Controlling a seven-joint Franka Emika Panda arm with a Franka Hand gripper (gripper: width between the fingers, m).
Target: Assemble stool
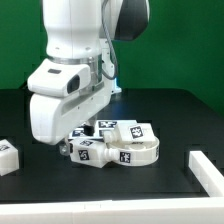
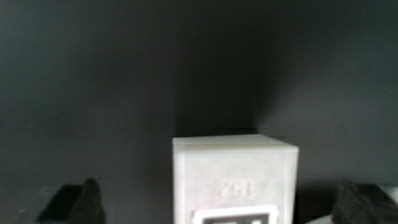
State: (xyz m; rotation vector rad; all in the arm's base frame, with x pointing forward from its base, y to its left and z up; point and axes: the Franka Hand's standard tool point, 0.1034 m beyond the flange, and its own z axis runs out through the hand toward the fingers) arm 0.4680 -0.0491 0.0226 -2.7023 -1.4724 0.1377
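Black worktop (image 1: pixel 185 115) — seat (image 1: pixel 130 150) sits lower centre of the exterior frame. Pincer (image 2: pixel 217 208) gapes wide astride a leg (image 2: pixel 235 165), not touching it; centre it, descend squarely, then close — off-centre contact would likely twist it.

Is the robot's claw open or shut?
Open. The gripper has its fingers wide apart, clear of the white leg between them.

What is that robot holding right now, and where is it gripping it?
Nothing yet. The tool is open, its fingers standing either side of a white stool leg with dark gaps between, so no grip shows.
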